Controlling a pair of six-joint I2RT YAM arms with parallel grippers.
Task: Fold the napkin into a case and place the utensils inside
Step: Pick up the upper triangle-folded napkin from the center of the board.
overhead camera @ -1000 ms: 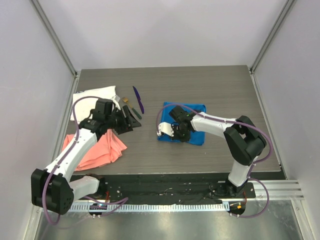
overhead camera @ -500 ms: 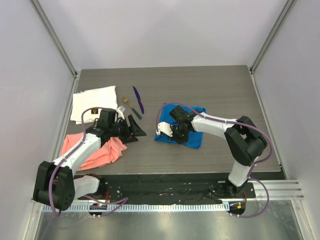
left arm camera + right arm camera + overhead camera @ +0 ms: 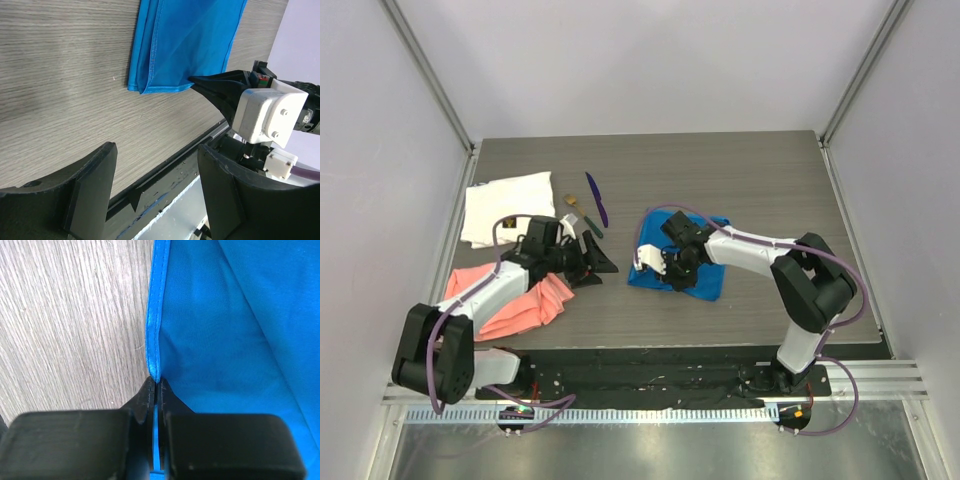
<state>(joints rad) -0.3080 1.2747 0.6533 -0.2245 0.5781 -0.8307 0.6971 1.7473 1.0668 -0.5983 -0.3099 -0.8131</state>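
Down low, right arm (image 3: 750, 248) over napkin (image 3: 708, 284).

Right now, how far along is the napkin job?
Done: the napkin looks folded over once. In hand: the right end effector pinches its hem; the left end effector is open beside it. Left: finish folding, then put in the purple utensil and green utensil, both lying on the table.

Three cloths: one blue napkin (image 3: 705, 278), one white cloth (image 3: 505, 205), one pink cloth (image 3: 515, 305). Two utensils: one purple utensil (image 3: 597, 201), one green-handled utensil (image 3: 586, 221).
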